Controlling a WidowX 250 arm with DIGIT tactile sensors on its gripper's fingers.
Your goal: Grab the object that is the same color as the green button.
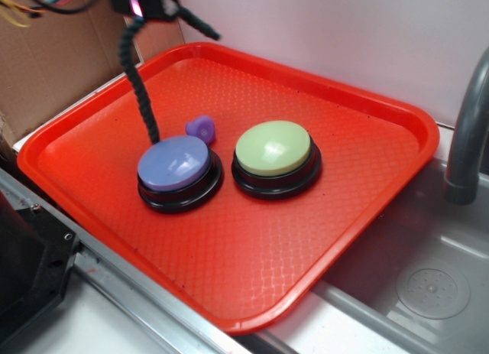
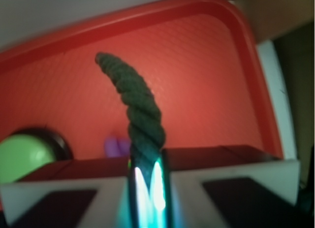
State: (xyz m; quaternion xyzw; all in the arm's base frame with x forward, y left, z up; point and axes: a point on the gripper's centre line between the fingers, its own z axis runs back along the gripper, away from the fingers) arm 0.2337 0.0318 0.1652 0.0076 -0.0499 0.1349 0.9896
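Taking the orange-red tray (image 1: 367, 209) as the landmark: above its far-left corner the gripper (image 1: 137, 4) sits at the top edge of the exterior view, mostly cut off. From it hangs the rope (image 1: 139, 79), a dark green, tightly twisted cord, thin and slightly curved. Its lower end reaches down over the left half of the tray, to just behind the purple-topped button (image 1: 176, 164); whether the tip touches anything cannot be told. In the wrist view the rope (image 2: 135, 105) rises from between the two jaws, which are pressed against its sides, so the gripper (image 2: 147, 181) is clamped partway along it.

Near the tray's middle, just behind the purple-topped button, lies a small purple knob (image 1: 202, 128). Right of that, the green button (image 1: 273, 149) stands on the tray, its pale yellow-green dome on a black base, just beside the purple one.

No readable writing or label shows on any of these.
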